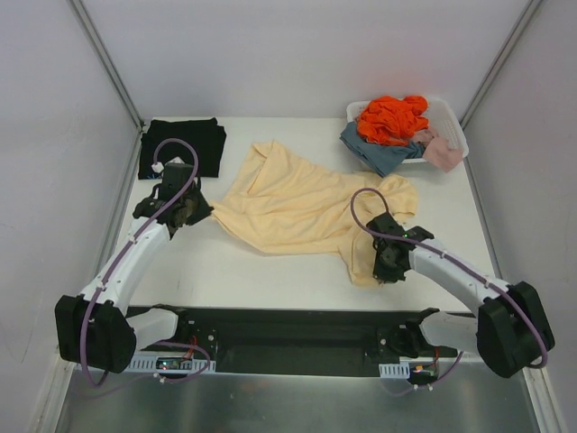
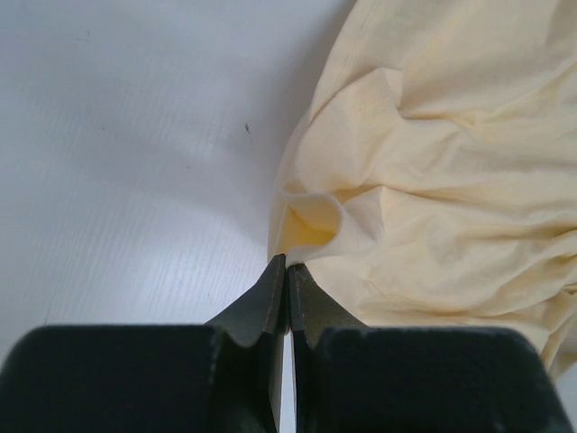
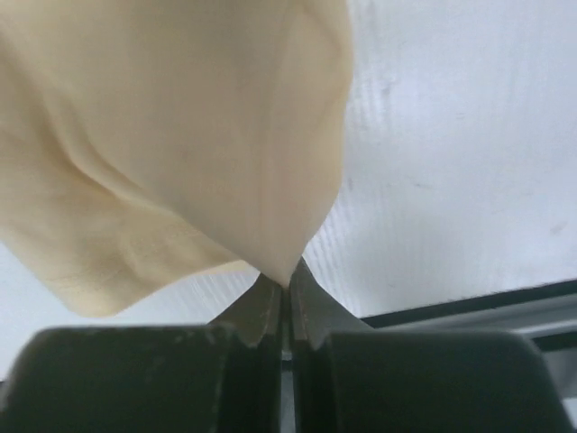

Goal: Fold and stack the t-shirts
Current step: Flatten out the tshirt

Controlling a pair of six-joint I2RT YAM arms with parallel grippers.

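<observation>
A pale cream-yellow t-shirt [image 1: 297, 203] lies crumpled across the middle of the table. My left gripper [image 1: 200, 214] is shut on its left edge, and the left wrist view shows the cloth [image 2: 433, 180] pinched at my fingertips [image 2: 288, 263]. My right gripper [image 1: 379, 269] is shut on the shirt's near right corner, and the right wrist view shows the cloth [image 3: 180, 144] hanging from the tips [image 3: 287, 280], lifted off the table. A black t-shirt [image 1: 183, 146] lies folded at the far left corner.
A white slotted basket [image 1: 451, 126] at the far right holds orange, blue-grey and pink clothes. Grey walls enclose the table on the left, back and right. The table's near edge and a black rail show in the right wrist view [image 3: 469, 311].
</observation>
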